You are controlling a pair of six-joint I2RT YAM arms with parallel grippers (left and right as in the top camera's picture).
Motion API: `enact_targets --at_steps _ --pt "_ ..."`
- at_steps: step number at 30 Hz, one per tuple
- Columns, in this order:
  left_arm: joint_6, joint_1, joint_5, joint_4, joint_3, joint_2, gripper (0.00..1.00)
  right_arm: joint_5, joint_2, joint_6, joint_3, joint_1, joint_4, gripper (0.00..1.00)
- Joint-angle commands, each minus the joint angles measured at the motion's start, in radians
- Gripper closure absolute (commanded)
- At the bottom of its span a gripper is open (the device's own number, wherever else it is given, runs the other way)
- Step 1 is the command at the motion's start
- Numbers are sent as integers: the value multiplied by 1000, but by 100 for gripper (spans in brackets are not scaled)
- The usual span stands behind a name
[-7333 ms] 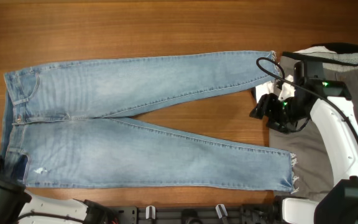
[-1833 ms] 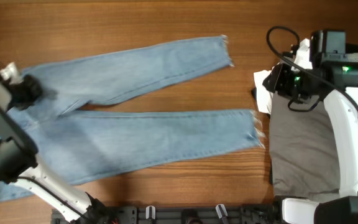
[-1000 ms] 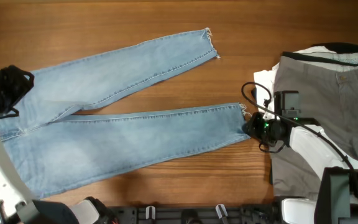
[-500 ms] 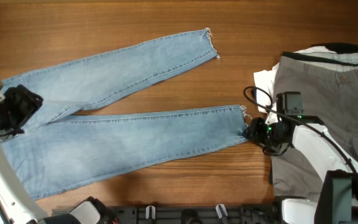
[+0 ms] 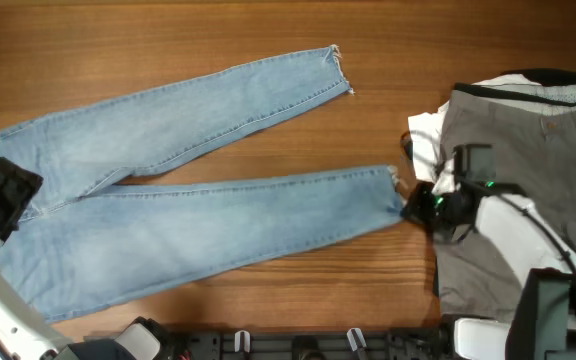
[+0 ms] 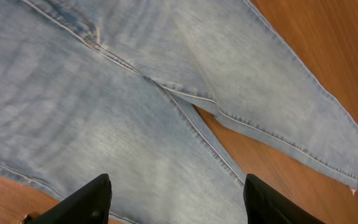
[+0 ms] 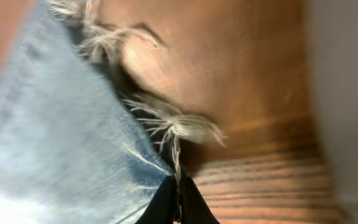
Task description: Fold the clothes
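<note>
From above, the jeans [image 5: 168,230] lie flat on the bench [image 5: 168,30], legs spread toward the right. The left hand [image 5: 6,198] is over their waist end. Left wrist: its fingers [image 6: 82,202] stand apart above the denim. Right wrist: the right hand [image 7: 178,202] is pressed together at the frayed hem.

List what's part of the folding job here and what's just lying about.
Job: light-blue jeans; grey trousers; white garment; left gripper, open over the jeans; right gripper, shut at the lower leg's frayed hem.
Lying about: wooden table; black rail at its near edge.
</note>
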Motion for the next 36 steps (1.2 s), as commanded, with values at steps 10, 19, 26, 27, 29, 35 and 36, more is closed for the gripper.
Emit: enact_targets --at_steps 10,19,26,27,29,35,36 --pt "-173 103 -220 -17 -164 -5 32 10 -1 -24 413 -163 -81 96" --pt "-163 460 -33 248 -362 41 46 11 -2 -24 413 -163 -109 96" --pt "-61 288 51 550 -426 152 96 11 -2 -36 412 -163 -109 96" --pt "-36 236 49 596 -434 187 96 11 -1 -51 413 -163 -109 96" --pt "-31 165 13 653 -436 250 96 11 -1 -52 412 -163 -109 96" --pt "-31 20 -70 843 -436 476 96 -86 -1 -52 412 -144 -129 95" --pt "-31 5 -70 870 -436 505 96 -85 -1 -52 412 -136 -132 95"
